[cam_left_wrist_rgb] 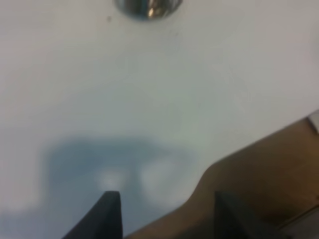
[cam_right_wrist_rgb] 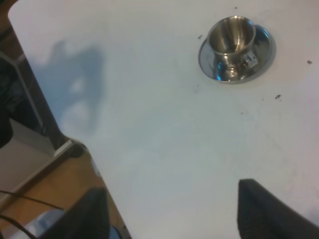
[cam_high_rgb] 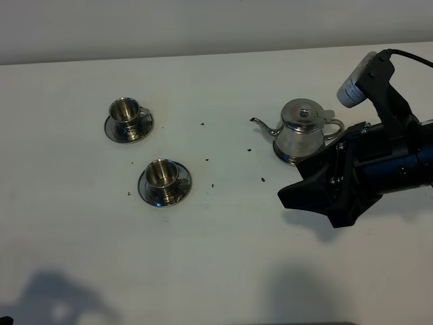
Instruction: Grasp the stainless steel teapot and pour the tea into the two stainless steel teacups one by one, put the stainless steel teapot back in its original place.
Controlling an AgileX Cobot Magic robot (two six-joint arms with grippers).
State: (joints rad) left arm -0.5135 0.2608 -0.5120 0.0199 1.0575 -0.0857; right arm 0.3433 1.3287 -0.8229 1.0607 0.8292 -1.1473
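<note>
The stainless steel teapot (cam_high_rgb: 303,130) sits on its round steel disc (cam_high_rgb: 285,158) at the right of the white surface (cam_high_rgb: 223,257), its spout pointing toward the two stainless steel teacups. One cup (cam_high_rgb: 126,110) stands farther back and one (cam_high_rgb: 162,173) nearer, each on its own saucer, both well apart from the pot. The right claw (cam_right_wrist_rgb: 172,191) hangs just beside the teapot on its near side, jaws spread wide and holding nothing. The left claw (cam_left_wrist_rgb: 167,196), high over an edge of the surface, also stands open and empty. A scatter of dark specks (cam_high_rgb: 262,179) lies between pot and cups.
</note>
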